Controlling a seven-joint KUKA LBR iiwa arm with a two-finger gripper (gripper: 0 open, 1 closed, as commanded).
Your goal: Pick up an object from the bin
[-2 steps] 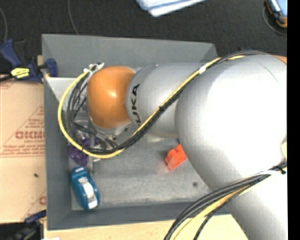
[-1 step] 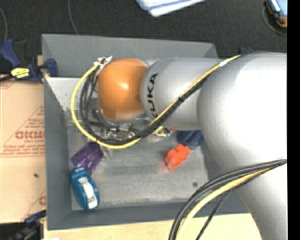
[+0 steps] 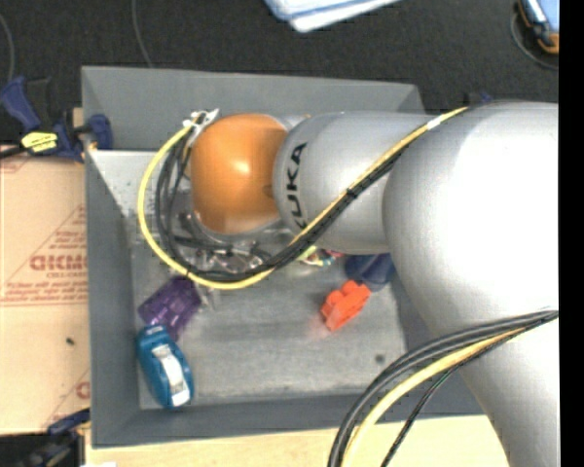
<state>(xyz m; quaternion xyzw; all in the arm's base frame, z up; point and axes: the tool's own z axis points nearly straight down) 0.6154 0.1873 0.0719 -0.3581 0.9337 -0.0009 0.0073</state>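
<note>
— Grey metal bin (image 3: 273, 353), few things on its floor. Anything picked?

— Nothing that I can see. The pincer (image 3: 206, 251) hangs low at the upper left under its orange cover; open or shut, I cannot tell. A purple piece (image 3: 170, 305) lies just beside it, a blue-and-white thing (image 3: 165, 366) below. Grasp and lift remain, I judge.

Lower left of bin (image 3: 263, 348): tape measure (image 3: 165, 366), toy piece (image 3: 170, 305) just above it. Block (image 3: 345, 304) centre-right, well apart. Arm (image 3: 341, 178) over upper half of bin.
</note>
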